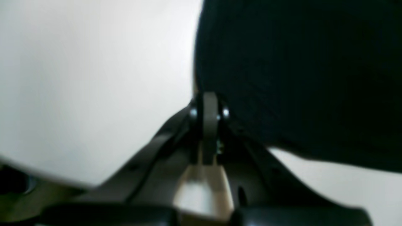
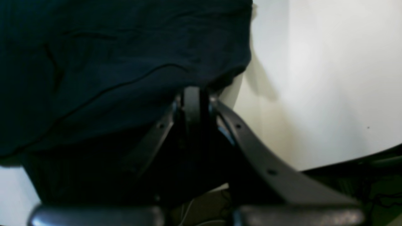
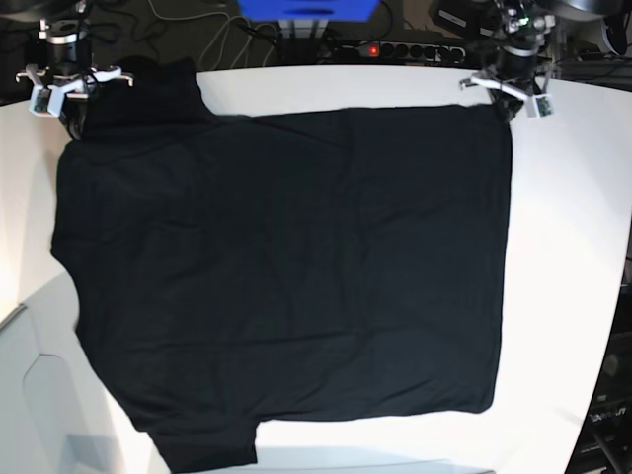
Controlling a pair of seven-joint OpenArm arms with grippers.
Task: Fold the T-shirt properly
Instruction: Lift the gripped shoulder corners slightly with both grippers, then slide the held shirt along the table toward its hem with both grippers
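Note:
The black T-shirt (image 3: 286, 267) lies spread flat over the white table (image 3: 583, 247), with one sleeve at the far left and the other at the near edge. My left gripper (image 3: 506, 102) is at the shirt's far right corner. In the left wrist view its jaws (image 1: 209, 100) are closed at the edge of the black cloth (image 1: 298, 78). My right gripper (image 3: 69, 107) is at the far left, by the sleeve. In the right wrist view it (image 2: 192, 94) is closed on a raised fold of the cloth (image 2: 110, 56). No label or print shows.
A power strip (image 3: 400, 49) with a red light, cables and a blue box (image 3: 306, 8) lie behind the table's far edge. A pale panel (image 3: 39, 395) sits at the near left. Bare white table runs along the right side of the shirt.

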